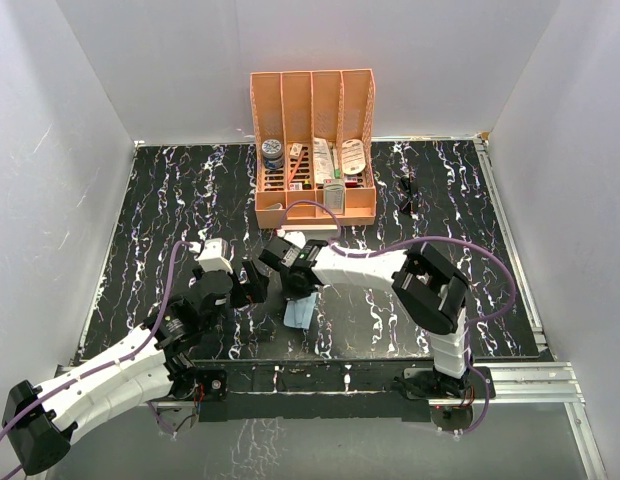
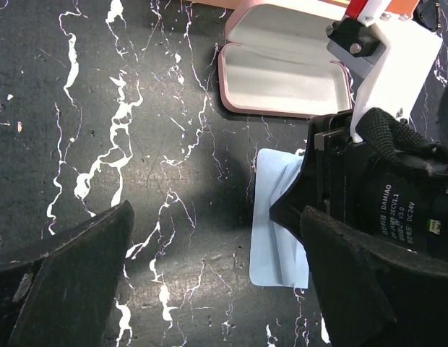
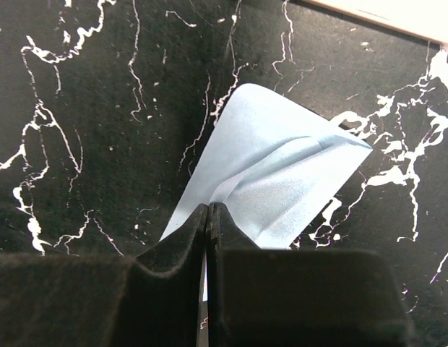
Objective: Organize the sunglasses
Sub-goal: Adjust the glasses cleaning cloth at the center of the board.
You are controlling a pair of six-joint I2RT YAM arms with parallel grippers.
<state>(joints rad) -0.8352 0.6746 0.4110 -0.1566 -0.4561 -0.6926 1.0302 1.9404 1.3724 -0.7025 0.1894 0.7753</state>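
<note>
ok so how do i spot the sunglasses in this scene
Start at the orange desk organizer at the back of the black marbled table. Just right of it, alone on the tabletop, lie the sunglasses: small, thin and black, unlike the light blue cloth nearer the front.

The left arm (image 1: 120, 375) rises from 7 o'clock toward the centre. The left gripper (image 2: 217, 217) points to 3 o'clock with its jaws wide apart, holding nothing. The right arm (image 1: 360, 268) bends at the elbow and stretches toward 9 o'clock, wrist tipped down. The right gripper (image 3: 209, 210) is clamped tight, apparently pinching the cloth (image 3: 282, 173) edge. The two grippers sit just beside each other.
</note>
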